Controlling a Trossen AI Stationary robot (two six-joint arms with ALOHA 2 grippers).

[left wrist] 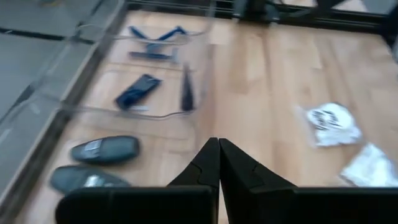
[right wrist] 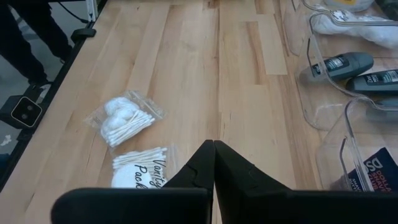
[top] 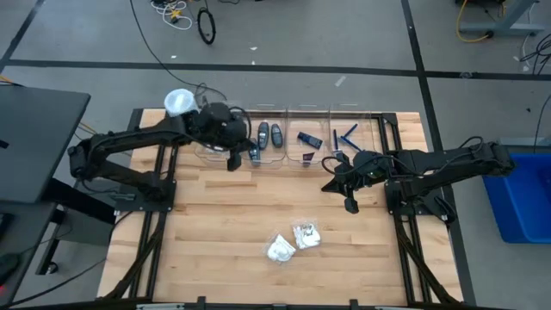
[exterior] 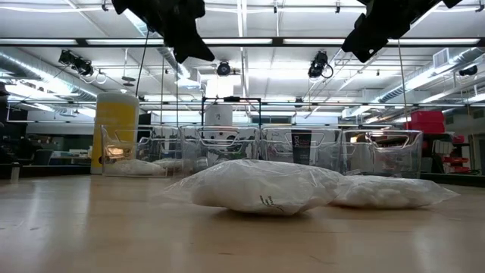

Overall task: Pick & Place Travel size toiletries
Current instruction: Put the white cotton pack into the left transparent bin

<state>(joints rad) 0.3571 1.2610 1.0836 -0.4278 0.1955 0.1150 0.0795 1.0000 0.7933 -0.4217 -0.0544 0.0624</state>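
My left gripper (top: 233, 161) closed and empty beside the clear bins (top: 293, 138), my right gripper (top: 351, 205) closed and empty over bare table (top: 215, 224), two white packets (top: 291, 242) lying near the front.

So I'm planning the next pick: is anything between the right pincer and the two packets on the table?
Nothing visible: only bare table lies between the shut right pincer and the packets.

Low view: both arms (exterior: 170, 23) cropped above.
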